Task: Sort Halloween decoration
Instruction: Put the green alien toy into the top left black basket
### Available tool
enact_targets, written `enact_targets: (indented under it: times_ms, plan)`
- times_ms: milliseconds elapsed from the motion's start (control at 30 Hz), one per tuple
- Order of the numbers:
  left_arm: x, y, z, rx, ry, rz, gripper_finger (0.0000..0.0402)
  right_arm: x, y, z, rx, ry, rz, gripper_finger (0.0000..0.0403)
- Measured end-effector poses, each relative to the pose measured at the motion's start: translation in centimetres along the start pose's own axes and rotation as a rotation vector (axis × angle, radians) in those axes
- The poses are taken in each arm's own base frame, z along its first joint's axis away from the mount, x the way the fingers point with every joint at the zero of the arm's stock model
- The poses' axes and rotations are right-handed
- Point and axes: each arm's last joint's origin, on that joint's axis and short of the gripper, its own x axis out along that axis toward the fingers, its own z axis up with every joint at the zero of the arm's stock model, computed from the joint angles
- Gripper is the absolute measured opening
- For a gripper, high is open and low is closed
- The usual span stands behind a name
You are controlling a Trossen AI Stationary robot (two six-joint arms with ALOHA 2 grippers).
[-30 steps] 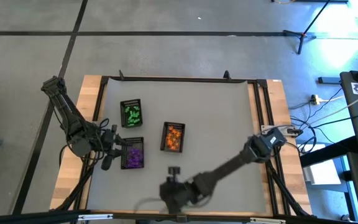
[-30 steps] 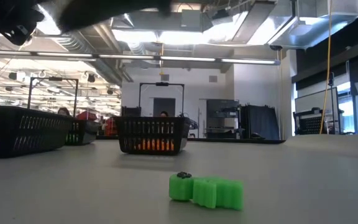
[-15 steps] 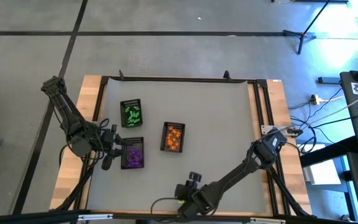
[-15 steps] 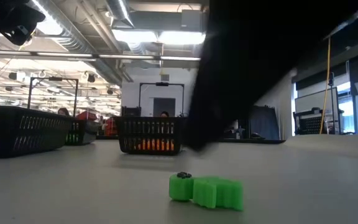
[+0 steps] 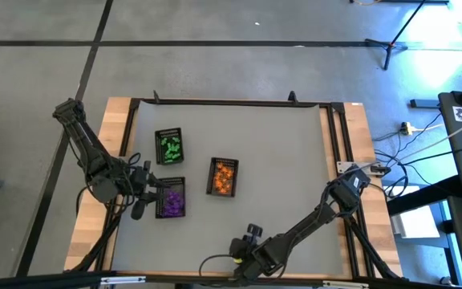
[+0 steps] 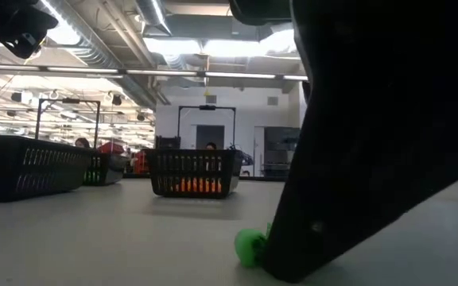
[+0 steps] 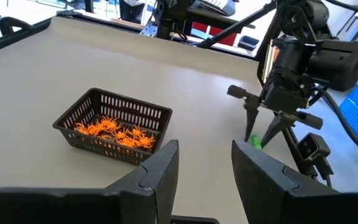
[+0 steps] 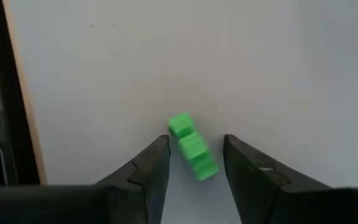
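The left gripper (image 5: 144,201) is waiting near the table's (image 5: 279,152) left edge, just beside the purple tray (image 5: 171,198), its fingers (image 7: 160,171) standing apart and holding nothing. Farther from the front edge, the green tray (image 5: 169,146) is sitting near the left side, and the orange tray (image 5: 224,177) is sitting toward the middle, each already carrying trinkets of its colour. Close to the front edge, a loose green trinket (image 8: 192,147) is lying flat on the bare table, well apart from all three trays. The right gripper (image 8: 193,165) is reaching down over it with its jaws released and straddling the piece, one finger (image 8: 151,163) on each side, nothing clenched yet. In the low view the right arm (image 6: 372,143) is covering most of the trinket, so only a rounded green end (image 6: 249,246) is peeking out. Judging from this, the step in hand is picking up that green piece for the green tray. To do it well, the fingertips should be settling right to the table surface before closing, since the piece is low and flat; the jaws should be squeezing across its narrow width near the middle, not at an end, so it is not pivoting or squirting out. The piece is lying slightly askew between the fingers, so a small wrist turn before closing would likely be helping.
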Motion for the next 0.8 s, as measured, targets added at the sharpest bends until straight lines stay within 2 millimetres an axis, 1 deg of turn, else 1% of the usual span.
enact_targets:
  times_ms: [100, 233, 333, 400, 467, 500, 567, 667, 733, 800]
  plan:
    - [0.0, 0.0, 0.0, 0.003, 0.002, 0.001, 0.0140, 0.1, 0.0, 0.0, -0.023, -0.006, -0.007, 0.0126]
    - [0.1, 0.0, -0.1, 0.004, 0.002, 0.002, 0.0140, 0.2, -0.1, 0.0, -0.051, -0.009, -0.012, 0.0073]
    - [0.1, 0.0, -0.1, 0.004, 0.002, 0.002, 0.0140, -0.2, -0.2, 0.4, -0.054, -0.023, -0.013, 0.0034]
    - [0.1, 0.0, -0.1, 0.004, 0.002, 0.003, 0.0140, -0.6, -0.6, 0.9, -0.067, -0.030, -0.012, 0.0018]
    - [0.1, 0.0, -0.1, 0.004, 0.002, 0.003, 0.0140, -0.9, -1.1, 1.6, -0.090, -0.056, -0.037, 0.0016]
    - [0.1, 0.0, -0.1, 0.005, 0.002, 0.003, 0.0140, -1.1, -1.4, 2.1, -0.100, -0.081, -0.053, 0.0017]
    - [0.1, 0.0, 0.0, 0.009, 0.001, 0.004, 0.0140, -1.8, -2.0, 3.7, -0.114, -0.159, -0.070, 0.0031]
    - [0.1, 0.1, 0.0, 0.008, -0.008, 0.021, 0.0140, -2.6, -3.2, 6.8, -0.133, -0.278, -0.072, 0.0061]
    - [0.2, 0.1, 0.0, 0.007, -0.012, 0.030, 0.0140, -2.3, -4.5, 9.0, -0.151, -0.330, -0.065, 0.0073]
    - [0.2, 0.2, 0.1, 0.006, -0.013, 0.034, 0.0140, -1.7, -6.0, 11.4, -0.173, -0.383, -0.035, 0.0076]
